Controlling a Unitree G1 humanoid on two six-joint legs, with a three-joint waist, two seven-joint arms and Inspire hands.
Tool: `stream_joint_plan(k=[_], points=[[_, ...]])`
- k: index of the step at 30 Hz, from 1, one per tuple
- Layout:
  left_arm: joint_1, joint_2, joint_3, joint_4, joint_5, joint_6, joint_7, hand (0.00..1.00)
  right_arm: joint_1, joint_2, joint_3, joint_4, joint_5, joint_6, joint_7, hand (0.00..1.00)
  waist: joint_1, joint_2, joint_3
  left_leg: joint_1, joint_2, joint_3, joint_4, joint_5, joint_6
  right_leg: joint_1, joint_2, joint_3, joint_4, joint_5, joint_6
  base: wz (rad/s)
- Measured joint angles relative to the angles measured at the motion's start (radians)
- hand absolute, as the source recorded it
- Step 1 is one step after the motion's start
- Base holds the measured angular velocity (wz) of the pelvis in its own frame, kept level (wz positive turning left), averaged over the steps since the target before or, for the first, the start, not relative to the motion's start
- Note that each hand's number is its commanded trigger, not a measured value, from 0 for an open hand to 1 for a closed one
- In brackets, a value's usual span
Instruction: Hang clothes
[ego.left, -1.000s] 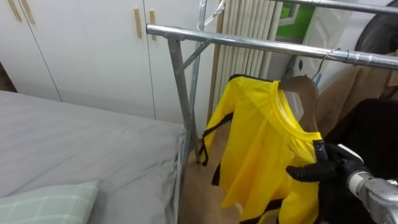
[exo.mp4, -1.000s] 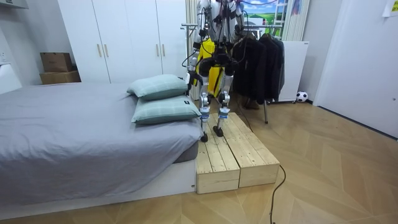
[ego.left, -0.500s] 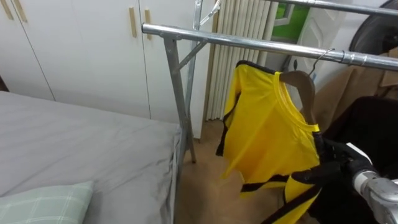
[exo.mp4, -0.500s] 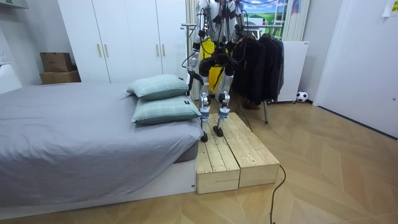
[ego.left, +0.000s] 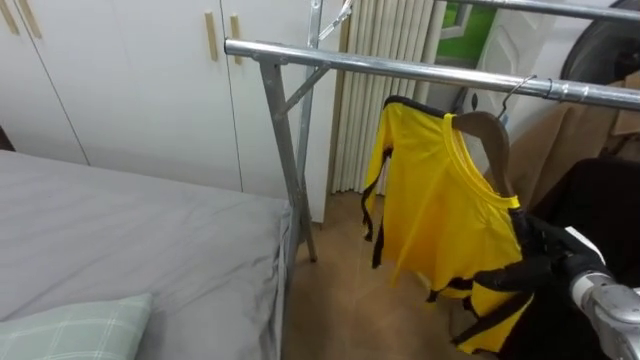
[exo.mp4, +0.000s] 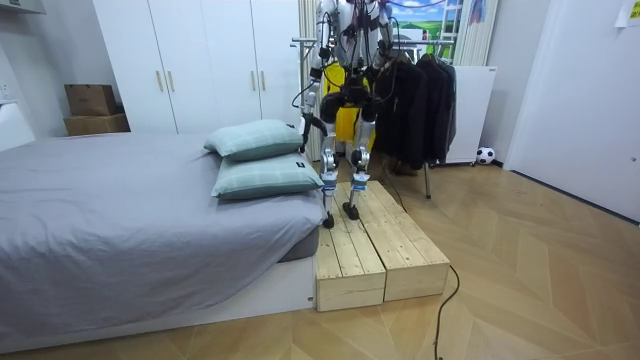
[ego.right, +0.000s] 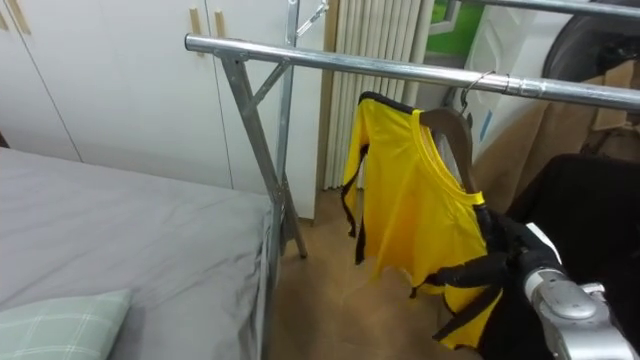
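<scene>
Shirt (ego.left: 440, 210), yellow with black trim, is on a wooden hanger (ego.left: 488, 135) whose hook is over the rail (ego.left: 400, 70), so it looks hung already. It sits near the rail's left end, just left of the dark clothes (ego.left: 600, 200) on the same rail, with a pleated curtain behind. It hangs slanted, with the lower part out to the right

Right hand (ego.left: 555, 262) is low against the shirt's lower right side. It is a black hand over black trim and dark clothes, so cannot tell if it grips the cloth or only rests on it. My guess: it is placed low to steady the shirt or turn it square to the rail, well clear of the hook so the hanger is not lifted off

Left hand (exo.mp4: 305, 121) is down at the robot's side in the room view, too small to read

Robot stands on a wooden platform (exo.mp4: 370, 250) between bed (ego.left: 120, 230) and rack, facing the rail. Probably the platform is there so it reaches rail height. Pillow (ego.left: 80, 325) on the bed corner, wardrobe (ego.left: 130, 80) behind

Writing: no readable print or logo on shirt, hanger or rail
</scene>
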Motion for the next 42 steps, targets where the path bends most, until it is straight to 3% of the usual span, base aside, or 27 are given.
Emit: stream_joint_plan(k=[7, 15, 29, 42], points=[[-0.001, -0.002, 0.001, 0.000, -0.001, -0.001, 0.001, 0.00, 0.000, 0.000, -0.005, -0.083, 0.068, -0.009, -0.075, 0.00, 0.000, 0.007, -0.0001, 0.001, 0.001, 0.000, 0.000, 0.000, 0.000, 0.000, 0.000, 0.000, 0.001, 0.000, 0.000, 0.00], [-0.001, -0.008, 0.006, 0.000, 0.002, 0.000, 0.001, 0.00, 0.000, 0.000, -0.048, -0.179, 0.221, -0.010, -0.089, 0.00, -0.009, 0.005, -0.0004, 0.002, 0.000, 0.003, 0.000, 0.000, 0.000, 0.001, 0.001, 0.002, -0.001, 0.000, 0.000, 0.00], [-0.041, -0.008, 0.006, -0.008, 0.001, -0.003, 0.005, 0.00, 0.001, -0.001, -0.116, -0.314, 0.423, -0.010, -0.199, 0.00, -0.079, -0.003, -0.0010, 0.000, 0.000, -0.012, 0.000, 0.000, 0.000, 0.002, 0.000, -0.004, -0.001, 0.000, 0.000, 0.00], [-0.042, -0.008, 0.028, -0.033, 0.001, -0.002, 0.008, 0.00, 0.109, -0.001, -0.163, -0.438, 0.416, -0.010, -0.199, 0.00, -0.106, 0.013, -0.0102, 0.001, 0.000, -0.010, 0.000, 0.000, 0.000, 0.001, 0.001, 0.002, -0.002, 0.000, 0.000, 0.00]])
